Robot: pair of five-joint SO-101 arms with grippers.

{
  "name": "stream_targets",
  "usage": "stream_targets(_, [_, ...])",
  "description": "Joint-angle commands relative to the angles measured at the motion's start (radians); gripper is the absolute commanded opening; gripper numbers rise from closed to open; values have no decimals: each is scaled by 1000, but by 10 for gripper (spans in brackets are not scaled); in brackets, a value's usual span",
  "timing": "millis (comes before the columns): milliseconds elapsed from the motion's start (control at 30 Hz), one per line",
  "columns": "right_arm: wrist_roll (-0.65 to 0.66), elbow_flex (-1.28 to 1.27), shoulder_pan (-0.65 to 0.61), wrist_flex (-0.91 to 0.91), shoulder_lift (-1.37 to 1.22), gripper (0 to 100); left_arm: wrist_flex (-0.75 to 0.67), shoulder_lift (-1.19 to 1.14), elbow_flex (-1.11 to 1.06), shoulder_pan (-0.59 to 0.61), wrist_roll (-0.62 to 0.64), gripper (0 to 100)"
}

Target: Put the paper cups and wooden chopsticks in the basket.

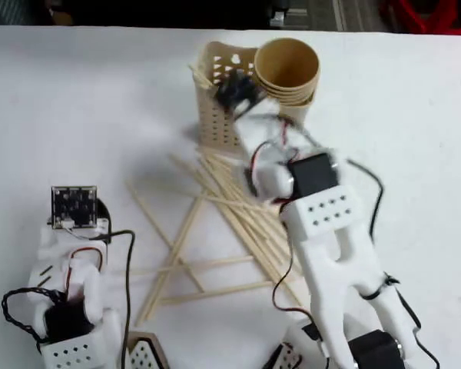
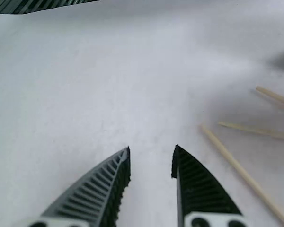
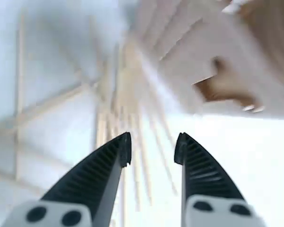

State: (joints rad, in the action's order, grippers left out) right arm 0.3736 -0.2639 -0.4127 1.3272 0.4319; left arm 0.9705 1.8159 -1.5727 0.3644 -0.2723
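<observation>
A cream slotted basket [image 1: 215, 115] stands at the back of the table. A stack of paper cups [image 1: 286, 68] rises at its right side; I cannot tell if it stands inside. A few chopsticks poke from the basket's left corner [image 1: 200, 77]. Many wooden chopsticks [image 1: 230, 211] lie fanned out in front of it. My right gripper [image 3: 153, 149] hangs open and empty above those sticks [image 3: 125, 113], close to the basket [image 3: 199, 52]. My left gripper [image 2: 151, 158] is open and empty over bare table at the front left, with loose chopsticks [image 2: 236, 165] to one side.
The white table [image 1: 77, 100] is bare at the left and back left. The right arm [image 1: 323, 223] stretches from the front edge over the chopstick pile. The left arm [image 1: 69, 269] sits low at the front left.
</observation>
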Motion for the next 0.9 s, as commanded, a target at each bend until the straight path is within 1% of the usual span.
stream_targets(0, [64, -164, -90, 16, 38, 160, -21, 8, 11, 5, 2, 161])
stream_targets(100, [86, -305, -137, -59, 38, 161, -21, 8, 11, 5, 2, 161])
stream_targets(233, [87, -471, -139, -226, 38, 159, -21, 8, 9, 5, 2, 161])
stream_targets(333, [87, -554, -143, -289, 36, 159, -21, 8, 9, 5, 2, 161])
stream_targets(533, [87, -572, -137, -294, 18, 159, -21, 8, 9, 4, 2, 161])
stream_targets(600, [87, -569, -143, -302, -38, 160, -21, 8, 9, 4, 2, 161])
stream_targets(767, [87, -565, -139, -398, -211, 159, -21, 8, 9, 4, 2, 161])
stream_targets(867, [87, -557, -148, -410, -271, 159, -21, 8, 9, 4, 2, 161])
